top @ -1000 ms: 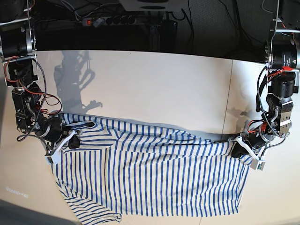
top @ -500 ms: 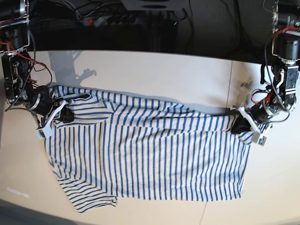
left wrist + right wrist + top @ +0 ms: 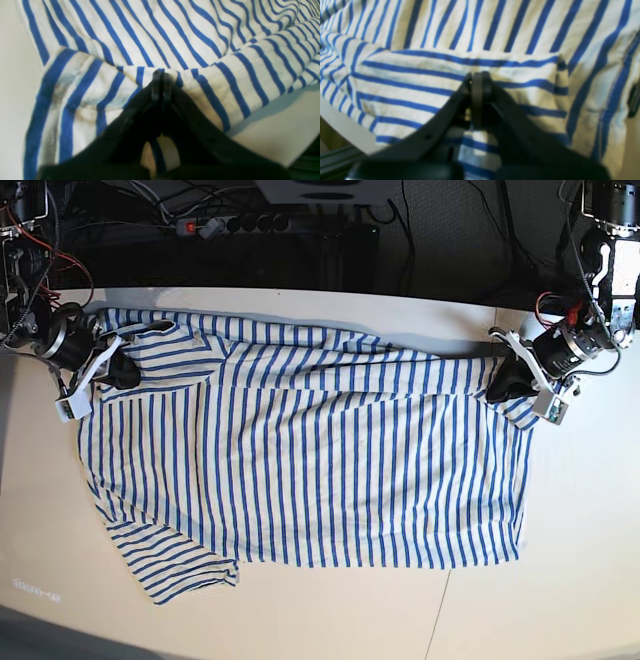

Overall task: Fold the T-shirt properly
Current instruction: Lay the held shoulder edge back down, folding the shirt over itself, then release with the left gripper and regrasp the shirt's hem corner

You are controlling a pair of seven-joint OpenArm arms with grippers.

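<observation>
Pale table (image 3: 330,315) (perhaps seamed) before dark cables (image 3: 150,205).

Both wrist views crop the T-shirt (image 3: 175,37) at the top edge, and the right one is blurred.

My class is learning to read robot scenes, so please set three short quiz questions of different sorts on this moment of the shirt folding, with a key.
1. True or false: the left gripper is shut on the T-shirt.
2. Multiple choice: in the base view, where does the right gripper hold the shirt? A) at its upper left corner B) at its lower hem C) nowhere
3. Fill in: the shirt lies spread on the ____, with one short sleeve at lower left.

Key
1. True: the jaws pinch a fold of striped cloth.
2. A
3. table
</observation>
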